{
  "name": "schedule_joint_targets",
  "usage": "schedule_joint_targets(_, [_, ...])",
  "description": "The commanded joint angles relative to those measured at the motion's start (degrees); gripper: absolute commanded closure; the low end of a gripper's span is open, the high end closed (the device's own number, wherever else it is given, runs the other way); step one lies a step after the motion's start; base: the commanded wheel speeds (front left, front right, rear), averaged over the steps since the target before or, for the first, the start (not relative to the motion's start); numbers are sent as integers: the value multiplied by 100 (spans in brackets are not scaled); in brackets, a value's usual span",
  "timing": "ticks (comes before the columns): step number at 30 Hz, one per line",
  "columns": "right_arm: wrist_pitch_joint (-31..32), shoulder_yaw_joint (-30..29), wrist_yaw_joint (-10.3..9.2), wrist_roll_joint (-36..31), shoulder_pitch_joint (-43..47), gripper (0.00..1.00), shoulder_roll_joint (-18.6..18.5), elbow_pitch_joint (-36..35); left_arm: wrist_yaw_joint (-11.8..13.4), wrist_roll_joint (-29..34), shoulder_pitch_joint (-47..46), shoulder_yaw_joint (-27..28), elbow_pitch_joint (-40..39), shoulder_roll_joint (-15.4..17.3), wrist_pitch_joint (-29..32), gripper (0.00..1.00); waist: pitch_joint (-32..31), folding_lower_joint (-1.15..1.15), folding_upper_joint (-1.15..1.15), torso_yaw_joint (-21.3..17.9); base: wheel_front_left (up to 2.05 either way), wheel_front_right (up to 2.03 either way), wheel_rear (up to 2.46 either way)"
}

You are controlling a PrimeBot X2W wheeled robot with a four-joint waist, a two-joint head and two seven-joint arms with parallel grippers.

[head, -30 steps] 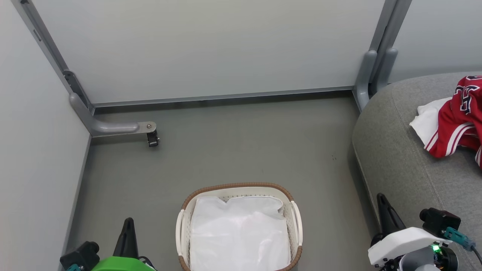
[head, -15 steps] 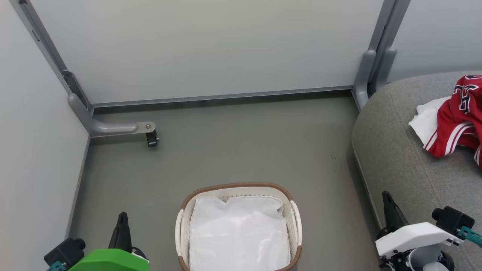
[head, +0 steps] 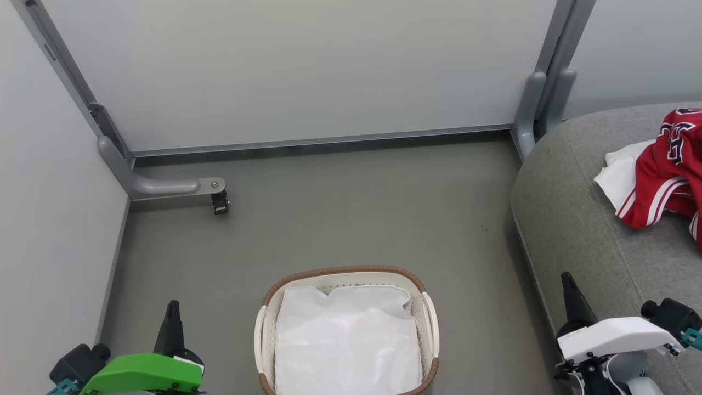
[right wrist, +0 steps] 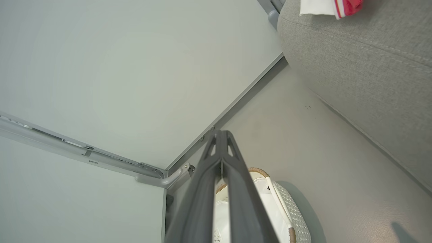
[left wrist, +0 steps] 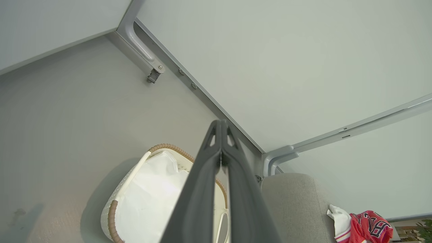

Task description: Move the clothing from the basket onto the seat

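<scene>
The red clothing (head: 666,170) with white trim lies bunched on the grey seat (head: 581,236) at the right, also seen in the left wrist view (left wrist: 369,229) and as a red-and-white corner in the right wrist view (right wrist: 344,6). The white basket (head: 430,323) with its brown rim stands on the floor at bottom centre, holding just its white liner (head: 348,345). My left gripper (head: 174,307) is shut and empty, low at the basket's left. My right gripper (head: 565,278) is shut and empty beside the seat's front edge. Both pairs of fingers meet at the tips in the wrist views (left wrist: 221,125) (right wrist: 221,134).
Pale partition panels stand at the back and left, on grey metal feet; one foot with a caster (head: 219,200) juts onto the grey floor (head: 351,208). A second pair of panel legs (head: 540,104) stands by the seat's far corner.
Both arms have moved slightly outward, fingers still shut. The camera has shifted slightly. Basket and clothing lie as before.
</scene>
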Motion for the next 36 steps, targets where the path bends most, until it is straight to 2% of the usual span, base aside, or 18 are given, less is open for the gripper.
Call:
schedule_joint_targets(1, [43, -32, -2, 184, -115, 100, -35, -99, -40, -154, -193, 69, -74, 6, 53, 100, 1, 0, 0, -2, 0, 0, 0])
schedule_joint_targets(36, [591, -233, -3, 2198, -179, 100, -51, -282, -212, -1951, -414, 468, -206, -31, 609, 100, 12, 0, 0, -46, 0, 0, 0])
